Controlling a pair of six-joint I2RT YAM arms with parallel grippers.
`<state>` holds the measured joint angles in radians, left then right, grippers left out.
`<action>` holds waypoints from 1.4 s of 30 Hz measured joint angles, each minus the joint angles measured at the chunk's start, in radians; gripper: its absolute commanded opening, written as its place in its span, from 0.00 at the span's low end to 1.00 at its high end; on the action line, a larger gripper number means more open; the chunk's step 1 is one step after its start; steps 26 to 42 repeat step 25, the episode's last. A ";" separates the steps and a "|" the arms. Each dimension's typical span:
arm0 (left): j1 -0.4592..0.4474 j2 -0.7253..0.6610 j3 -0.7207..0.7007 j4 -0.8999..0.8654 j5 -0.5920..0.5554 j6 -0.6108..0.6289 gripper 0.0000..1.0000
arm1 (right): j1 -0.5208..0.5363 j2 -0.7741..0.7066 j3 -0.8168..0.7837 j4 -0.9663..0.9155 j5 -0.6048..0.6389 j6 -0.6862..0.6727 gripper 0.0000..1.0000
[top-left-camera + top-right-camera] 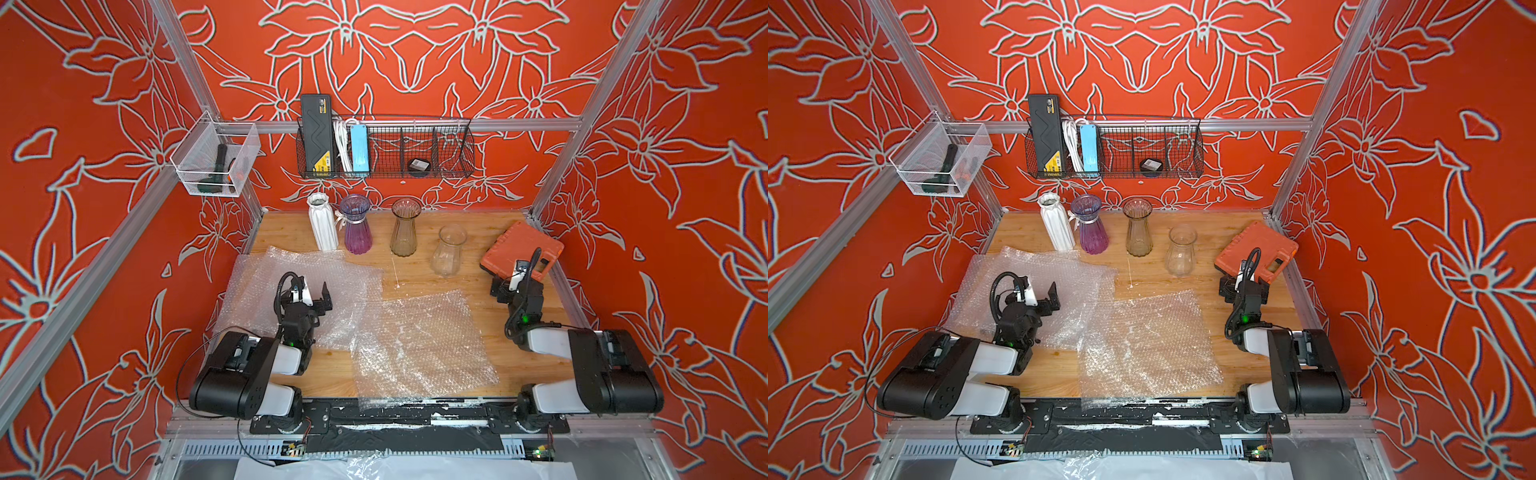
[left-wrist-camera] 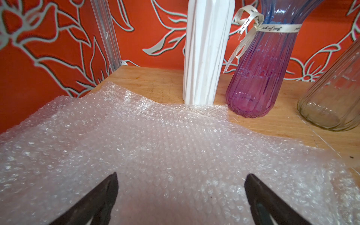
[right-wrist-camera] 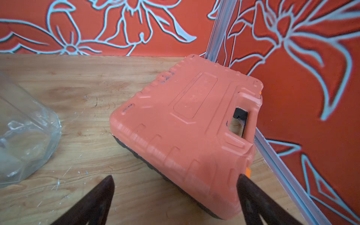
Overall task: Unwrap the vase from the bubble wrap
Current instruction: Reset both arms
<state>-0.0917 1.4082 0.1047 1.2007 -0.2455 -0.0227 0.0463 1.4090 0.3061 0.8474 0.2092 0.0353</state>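
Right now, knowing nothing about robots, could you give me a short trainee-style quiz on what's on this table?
1. True or false: the white vase stands upright and unwrapped.
2. Which thing lies nearest the right tool? A) wire basket B) orange case C) power strip
3. Fill in: the left tool hangs open above the ____.
Key: 1 true; 2 B; 3 bubble wrap.
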 measured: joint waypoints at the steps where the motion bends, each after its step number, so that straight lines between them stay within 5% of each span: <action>1: 0.000 0.000 0.000 0.000 0.000 0.000 0.99 | 0.000 0.000 0.000 -0.005 0.000 0.000 0.98; 42: 0.000 0.000 0.000 0.010 0.001 0.000 0.99 | 0.001 -0.023 -0.121 0.114 0.029 0.004 0.98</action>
